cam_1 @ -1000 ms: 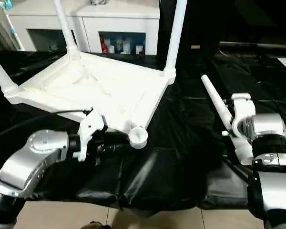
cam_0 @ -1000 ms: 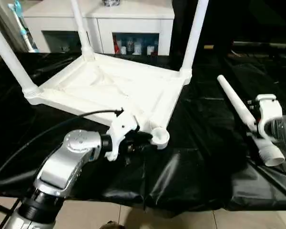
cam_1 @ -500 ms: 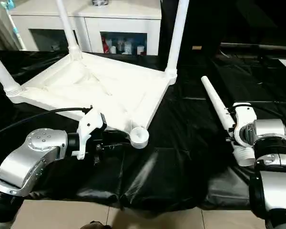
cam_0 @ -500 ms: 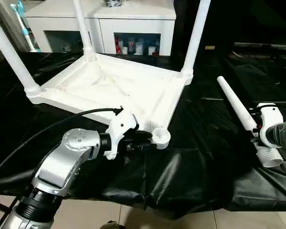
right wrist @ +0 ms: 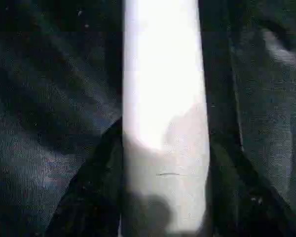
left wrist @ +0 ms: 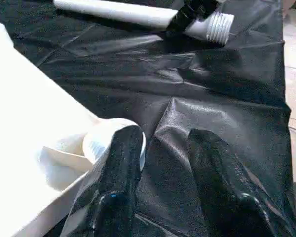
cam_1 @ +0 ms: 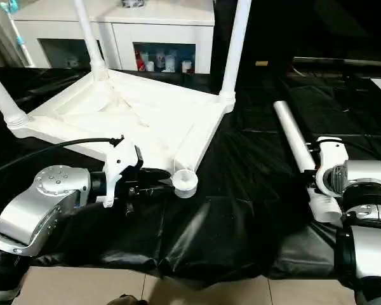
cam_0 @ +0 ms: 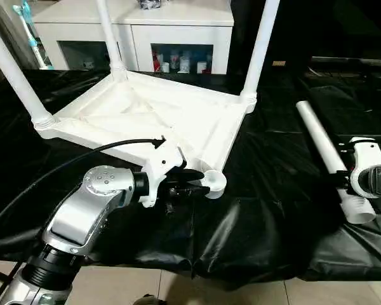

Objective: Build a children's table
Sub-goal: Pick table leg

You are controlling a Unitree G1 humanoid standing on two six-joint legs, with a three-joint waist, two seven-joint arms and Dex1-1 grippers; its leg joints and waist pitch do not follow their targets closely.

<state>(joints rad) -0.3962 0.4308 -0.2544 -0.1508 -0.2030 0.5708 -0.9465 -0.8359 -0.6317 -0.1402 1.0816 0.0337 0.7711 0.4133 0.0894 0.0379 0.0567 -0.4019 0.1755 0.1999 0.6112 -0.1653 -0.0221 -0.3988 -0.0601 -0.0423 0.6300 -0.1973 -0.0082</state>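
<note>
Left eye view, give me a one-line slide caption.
Upturned table top with three legs fitted; left tool at the empty corner socket, right tool around the fourth leg.

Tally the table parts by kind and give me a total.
Tabletop: 1
Legs already standing in its corner sockets: 3
Loose leg lying on the black cover, between the right gripper fingers: 1
Total: 5 parts
</note>
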